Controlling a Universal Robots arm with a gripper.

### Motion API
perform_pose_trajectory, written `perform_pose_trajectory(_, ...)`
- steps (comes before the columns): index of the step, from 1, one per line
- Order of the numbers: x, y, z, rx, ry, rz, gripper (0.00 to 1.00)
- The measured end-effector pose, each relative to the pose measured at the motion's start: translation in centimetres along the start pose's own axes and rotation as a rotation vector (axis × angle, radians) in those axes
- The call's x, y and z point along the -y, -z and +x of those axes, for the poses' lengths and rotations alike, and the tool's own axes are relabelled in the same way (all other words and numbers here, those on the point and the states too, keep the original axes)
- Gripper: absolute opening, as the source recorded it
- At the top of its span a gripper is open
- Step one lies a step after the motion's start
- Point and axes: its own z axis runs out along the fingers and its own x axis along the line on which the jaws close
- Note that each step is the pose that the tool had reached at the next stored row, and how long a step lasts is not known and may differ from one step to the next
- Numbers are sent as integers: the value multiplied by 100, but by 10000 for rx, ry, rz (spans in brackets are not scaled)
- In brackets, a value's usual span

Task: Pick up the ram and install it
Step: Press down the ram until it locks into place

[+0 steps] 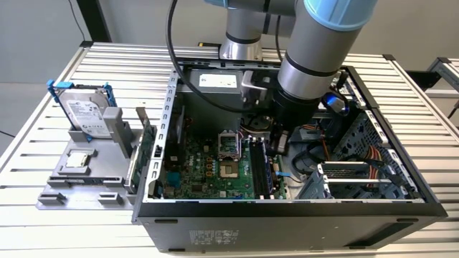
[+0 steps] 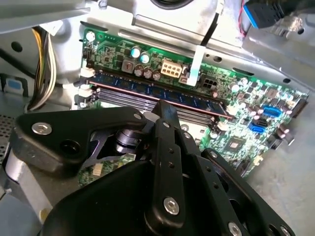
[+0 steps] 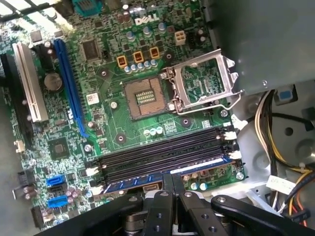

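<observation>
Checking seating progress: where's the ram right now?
The ram stands in the motherboard's outermost memory slot, just under the gripper in both wrist views. In the exterior view it lies right of the open CPU socket, inside the case.

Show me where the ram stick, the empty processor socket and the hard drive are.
ram stick (image 2: 162,93): second wrist view, middle of its row of chips.
processor socket (image 3: 146,97): first wrist view, centre of the pin field.
hard drive (image 1: 87,112): exterior view, its labelled face.

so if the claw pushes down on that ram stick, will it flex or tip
The thin blue-green ram stick with black chips stands on edge in a black motherboard slot, so it probably looks stiff lengthwise but fragile sideways. Off-centre pressure from the black claw could likely tilt it.
</observation>
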Motion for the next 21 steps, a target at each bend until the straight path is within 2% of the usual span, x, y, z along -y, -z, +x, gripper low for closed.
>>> perform_pose_trajectory(21, -2, -10, -14, -40, 2036, 27, 0)
